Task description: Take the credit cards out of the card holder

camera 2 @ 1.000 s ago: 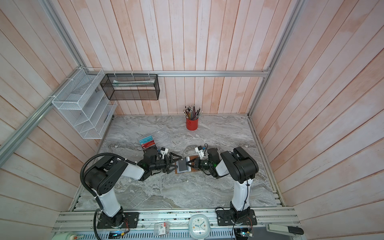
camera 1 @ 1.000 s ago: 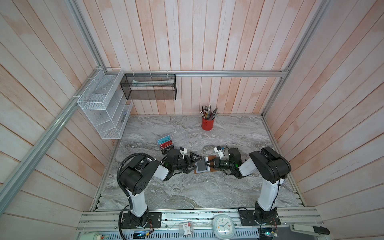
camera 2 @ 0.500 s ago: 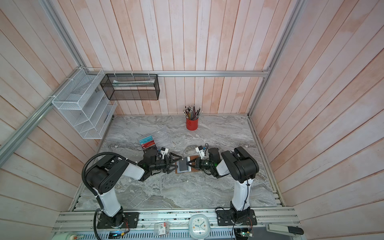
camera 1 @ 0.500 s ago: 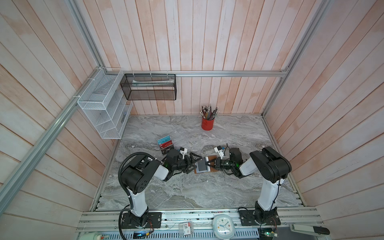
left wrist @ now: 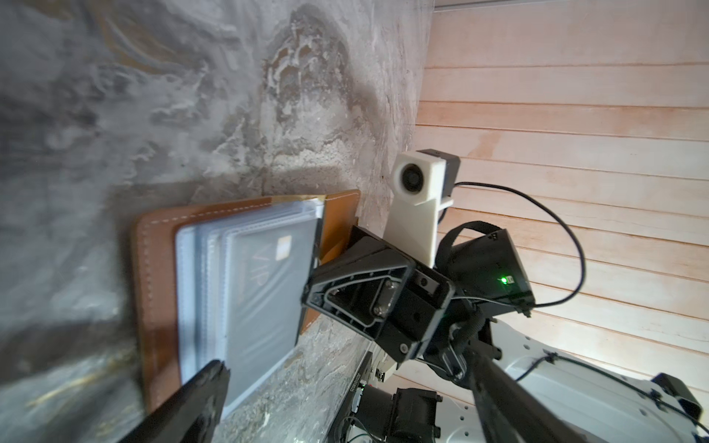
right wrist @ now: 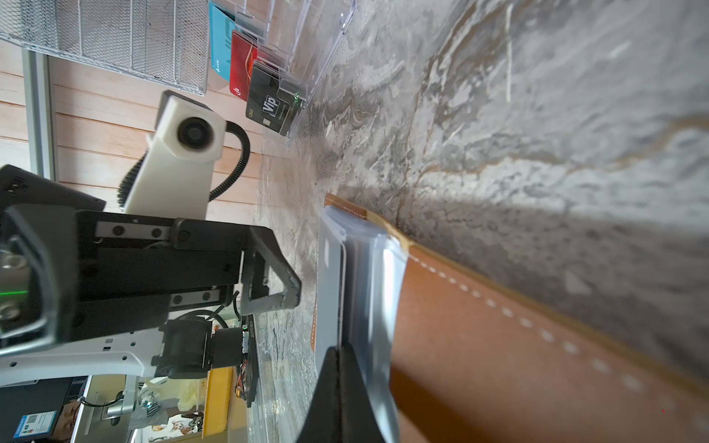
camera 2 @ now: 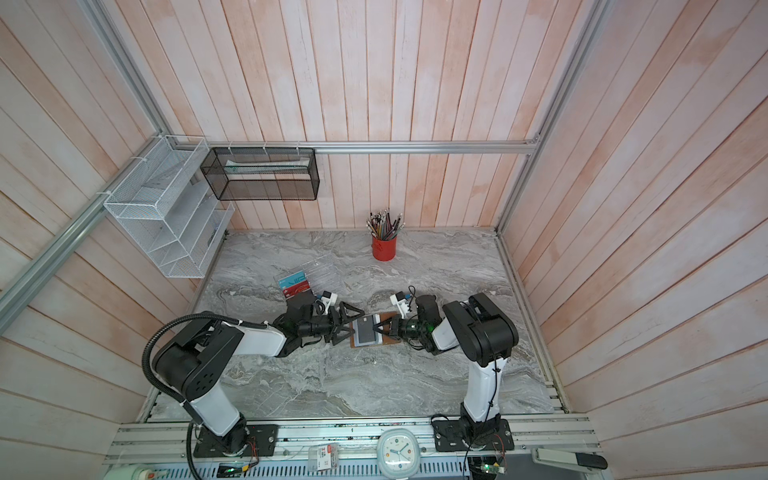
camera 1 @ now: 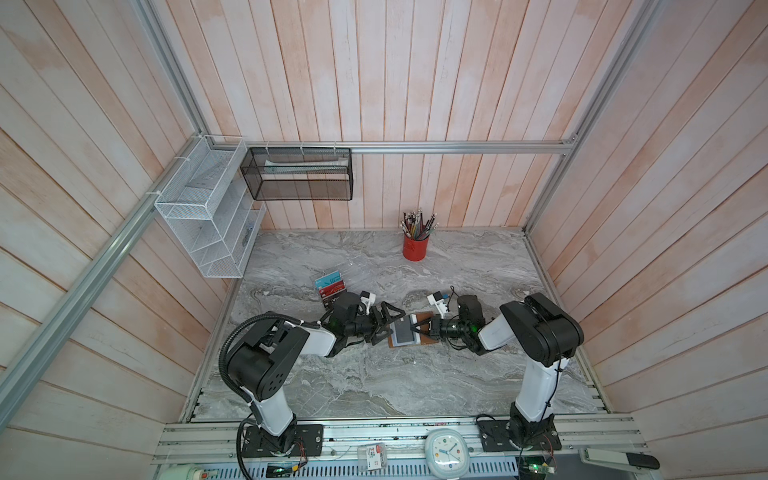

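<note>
The card holder (left wrist: 153,276) lies open and flat on the grey table (camera 1: 374,386), right in the middle, between the two arms. Its clear sleeves (left wrist: 203,307) are stacked on the brown leather. One dark credit card (left wrist: 264,307) shows through the top sleeve, and I can't see any other cards in the holder. Three cards are already out, in a clear rack, so I think this is the start of pulling the next one. The right gripper (camera 1: 415,328) is pinched tight together, with its tip on the sleeves at the edge nearest its own arm. I can't tell if it nips a sleeve or just presses down. The left gripper (camera 1: 390,327) is spread wide, just beside the other edge of the holder, touching nothing. Next, I guess, the left one has to get its fingers onto the card's edge and close on it, while the right one holds the holder down. That looks fiddly, since the card is thin and the sleeves are floppy. The two grippers are nose to nose, so they could bump. The clear rack (camera 1: 353,269) with bright cards sits near the left arm's wrist, on the back-wall side, so there is little room that way. The red pencil cup (camera 1: 414,249) is well away. Toward the front there is lots of bare table for putting cards down.
</note>
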Controlling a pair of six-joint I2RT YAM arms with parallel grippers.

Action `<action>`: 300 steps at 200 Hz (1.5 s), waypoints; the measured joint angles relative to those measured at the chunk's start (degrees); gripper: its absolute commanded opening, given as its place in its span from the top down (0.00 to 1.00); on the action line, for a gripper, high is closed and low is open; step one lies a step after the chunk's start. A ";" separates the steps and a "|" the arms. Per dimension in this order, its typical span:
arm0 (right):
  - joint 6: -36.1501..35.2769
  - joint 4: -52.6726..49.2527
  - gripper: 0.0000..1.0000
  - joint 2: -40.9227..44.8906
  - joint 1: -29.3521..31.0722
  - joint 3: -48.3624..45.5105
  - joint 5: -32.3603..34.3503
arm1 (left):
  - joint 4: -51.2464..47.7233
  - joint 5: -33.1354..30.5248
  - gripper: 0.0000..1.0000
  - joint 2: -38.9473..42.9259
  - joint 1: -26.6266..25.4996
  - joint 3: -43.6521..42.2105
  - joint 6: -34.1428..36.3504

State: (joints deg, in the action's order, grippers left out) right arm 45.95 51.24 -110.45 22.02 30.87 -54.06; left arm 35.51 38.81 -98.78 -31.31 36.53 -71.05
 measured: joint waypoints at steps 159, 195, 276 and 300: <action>-0.92 -2.32 1.00 0.13 -0.07 0.85 0.00 | -3.15 -0.35 0.00 -4.09 -2.95 3.67 0.83; -2.23 -4.59 1.00 0.55 -0.07 1.38 0.28 | -3.39 -0.90 0.00 -4.09 -2.95 3.63 1.66; -3.15 -6.43 1.00 1.29 -0.07 1.44 1.49 | -3.78 -1.60 0.00 -4.07 -2.95 3.63 3.89; -3.56 -6.93 1.00 1.53 -0.09 1.44 1.64 | -3.78 -1.77 0.00 -4.07 -2.95 3.63 4.04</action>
State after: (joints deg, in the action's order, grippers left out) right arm 42.39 44.31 -108.92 21.93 32.32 -52.42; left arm 31.73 37.04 -102.85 -34.26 40.16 -67.00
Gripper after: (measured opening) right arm 0.047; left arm 0.998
